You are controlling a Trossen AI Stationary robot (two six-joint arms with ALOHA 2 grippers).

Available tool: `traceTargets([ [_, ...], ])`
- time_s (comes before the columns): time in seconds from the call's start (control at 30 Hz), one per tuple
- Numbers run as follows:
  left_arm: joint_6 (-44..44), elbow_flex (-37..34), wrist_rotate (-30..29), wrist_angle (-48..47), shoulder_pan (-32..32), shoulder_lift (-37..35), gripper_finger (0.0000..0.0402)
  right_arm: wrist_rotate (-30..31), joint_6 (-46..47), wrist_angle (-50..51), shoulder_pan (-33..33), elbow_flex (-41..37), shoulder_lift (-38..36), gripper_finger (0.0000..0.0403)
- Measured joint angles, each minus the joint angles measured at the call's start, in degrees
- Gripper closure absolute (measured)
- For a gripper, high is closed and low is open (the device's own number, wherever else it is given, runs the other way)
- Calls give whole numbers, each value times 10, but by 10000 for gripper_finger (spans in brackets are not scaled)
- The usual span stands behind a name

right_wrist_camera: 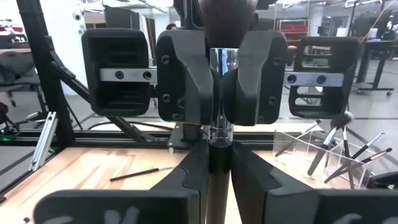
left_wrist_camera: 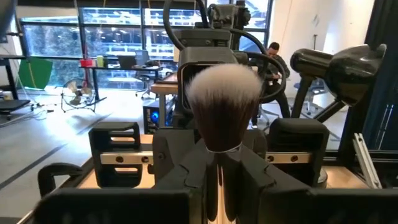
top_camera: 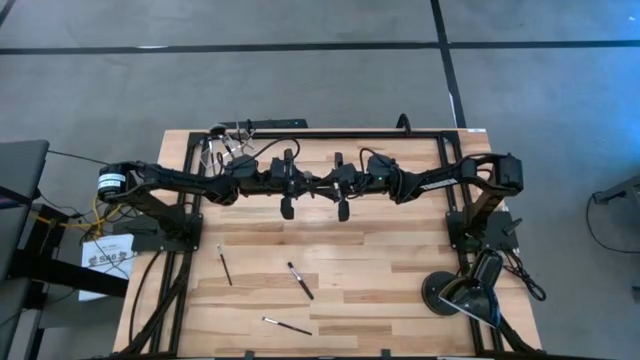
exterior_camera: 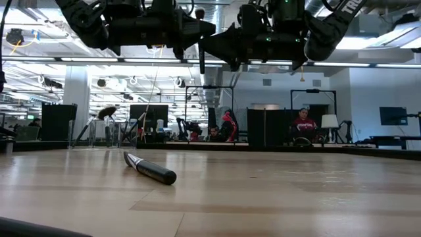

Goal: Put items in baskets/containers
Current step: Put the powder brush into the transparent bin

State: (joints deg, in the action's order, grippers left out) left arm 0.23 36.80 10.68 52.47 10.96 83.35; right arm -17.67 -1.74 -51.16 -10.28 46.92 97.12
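Above the table [top_camera: 400, 280], the left gripper [right_wrist_camera: 214, 81] and right gripper [left_wrist_camera: 217, 180] both clench one brush [left_wrist_camera: 221, 106] between them; three brushes [top_camera: 300, 281] lie below.

counter [top_camera: 380, 290]: pale wood planks | brush [left_wrist_camera: 222, 106]: dark bristles tipped white, silvery ferrule | pincers: black | loose brushes at 6 o'clock [top_camera: 300, 281]: dark handles | cup [right_wrist_camera: 323, 152]: clear

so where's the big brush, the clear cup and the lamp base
big brush [left_wrist_camera: 222, 99], left wrist view, on its pale bristle head
clear cup [right_wrist_camera: 328, 157], right wrist view, on its see-through wall
lamp base [top_camera: 441, 292], high view, on the round black foot
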Motion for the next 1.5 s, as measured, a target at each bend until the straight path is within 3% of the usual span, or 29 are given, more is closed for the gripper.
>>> traceTargets([
  [0.6,10,0,-12,-26,10,-4,361,-4,12,38,-17,1,-2,332],
  [1.07,38,0,-23,-204,54,-131,361,-5,48,92,-37,0,-2,331],
  [1.2,49,-18,-58,-221,58,-167,358,-4,48,96,-38,0,-2,330],
  [1.4,105,-68,-216,-247,98,-224,361,-3,48,126,-38,0,-2,330],
  [1.5,104,-97,-250,-247,149,-254,360,-3,43,136,-38,0,-1,330],
])
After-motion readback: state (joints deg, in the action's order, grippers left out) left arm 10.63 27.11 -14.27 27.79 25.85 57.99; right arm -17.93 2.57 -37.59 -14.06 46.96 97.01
